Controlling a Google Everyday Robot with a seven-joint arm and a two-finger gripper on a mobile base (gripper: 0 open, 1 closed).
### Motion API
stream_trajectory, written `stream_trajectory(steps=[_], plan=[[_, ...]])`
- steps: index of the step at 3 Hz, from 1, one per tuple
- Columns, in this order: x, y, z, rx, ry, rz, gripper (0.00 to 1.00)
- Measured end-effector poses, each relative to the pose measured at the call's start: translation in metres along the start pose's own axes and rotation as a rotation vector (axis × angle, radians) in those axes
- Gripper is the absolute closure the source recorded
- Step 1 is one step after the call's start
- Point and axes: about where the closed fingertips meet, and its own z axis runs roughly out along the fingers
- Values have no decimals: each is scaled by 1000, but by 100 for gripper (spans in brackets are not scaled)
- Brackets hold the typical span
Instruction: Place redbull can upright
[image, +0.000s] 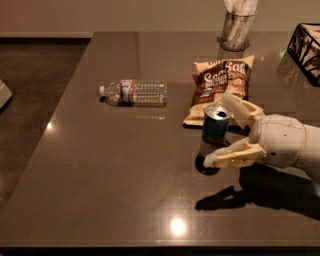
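The redbull can (215, 126), blue and silver with a silver top, stands upright on the dark table (125, 175) just in front of the chip bag. My gripper (215, 130) reaches in from the right with its fingers spread on either side of the can. One finger (239, 108) lies behind the can's top. The other finger (230, 155) lies in front of its base with a gap showing. The gripper is open around the can.
A clear water bottle (134, 92) lies on its side at the left of the can. A brown chip bag (220, 85) lies behind the can. A clear cup (237, 29) stands at the back. A black wire basket (306, 50) sits at the back right.
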Motion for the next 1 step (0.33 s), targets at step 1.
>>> stream_trajectory(steps=[1], plan=[[0, 0, 0, 0, 0, 0, 0]])
